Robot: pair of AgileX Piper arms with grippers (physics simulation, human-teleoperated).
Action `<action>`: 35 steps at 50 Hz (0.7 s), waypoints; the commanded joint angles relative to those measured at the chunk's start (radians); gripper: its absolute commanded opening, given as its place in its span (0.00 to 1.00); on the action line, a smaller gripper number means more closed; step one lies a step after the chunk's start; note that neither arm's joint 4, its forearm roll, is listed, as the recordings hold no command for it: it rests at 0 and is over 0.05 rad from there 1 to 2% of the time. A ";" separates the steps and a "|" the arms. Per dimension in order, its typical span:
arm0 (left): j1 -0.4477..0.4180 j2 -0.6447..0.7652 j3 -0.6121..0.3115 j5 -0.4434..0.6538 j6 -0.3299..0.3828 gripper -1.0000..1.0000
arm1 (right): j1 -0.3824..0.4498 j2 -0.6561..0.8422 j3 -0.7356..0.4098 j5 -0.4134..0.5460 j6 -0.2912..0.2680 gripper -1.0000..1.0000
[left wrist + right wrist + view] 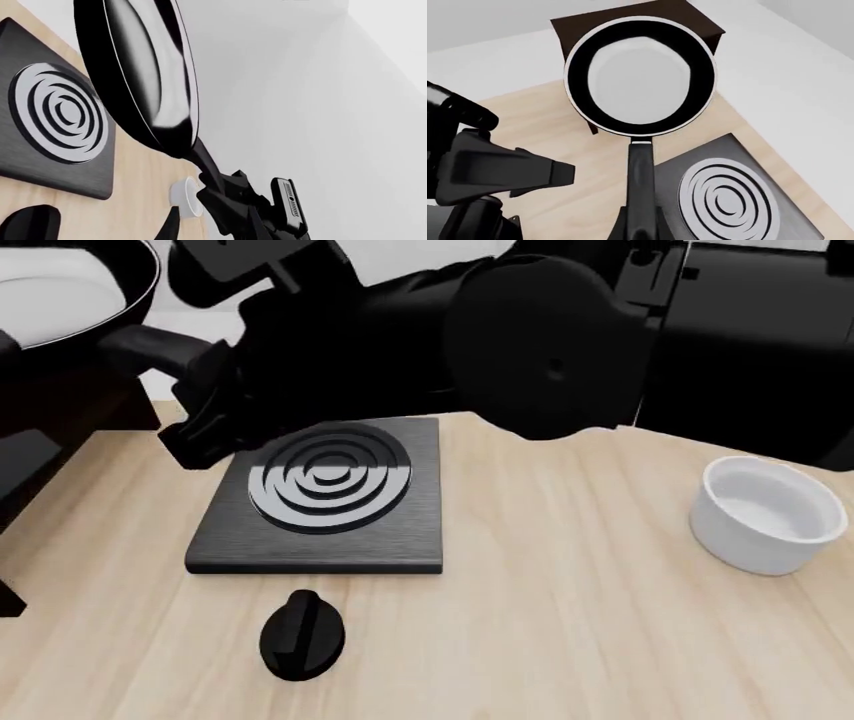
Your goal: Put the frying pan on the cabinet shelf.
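**Left wrist view:** The frying pan [143,75] is seen nearly edge-on in the air, well clear of the stove plate [60,150] and with a plain white wall beyond. Its rim is cut off by the frame. The thin handle runs back to the right gripper [217,187], which is pinched on it. The white bowl [187,197] is partly hidden behind that gripper.

**Front view:** The pan [60,295] sits at the far left over the cabinet [67,405]. Dark arm bulk hides the grip. The table [561,590] is open between the knob [304,635] and the bowl.

**Right wrist view:** The pan [640,75] hangs level above the cabinet top, handle pointing straight back. I cannot tell how the left gripper's fingers stand.
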 commanded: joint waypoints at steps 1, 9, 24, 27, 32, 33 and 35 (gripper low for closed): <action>0.000 0.004 -0.004 -0.007 -0.005 1.00 | 0.036 -0.003 -0.035 -0.018 0.011 0.00; 0.000 0.004 0.003 -0.011 -0.005 1.00 | 0.050 0.009 -0.036 -0.031 0.016 0.00; 0.000 0.014 0.020 -0.025 -0.001 1.00 | 0.064 0.010 -0.045 -0.035 0.011 0.00; 0.002 0.014 0.017 -0.023 0.000 1.00 | 0.068 0.009 -0.041 -0.038 0.012 0.00; 0.005 0.012 0.020 -0.025 -0.001 1.00 | 0.081 0.008 -0.038 -0.039 0.015 0.00; 0.005 0.012 0.020 -0.026 -0.001 1.00 | 0.082 0.007 -0.036 -0.041 0.015 0.00; 0.004 0.012 0.020 -0.026 -0.001 1.00 | 0.087 0.009 -0.034 -0.043 0.018 0.00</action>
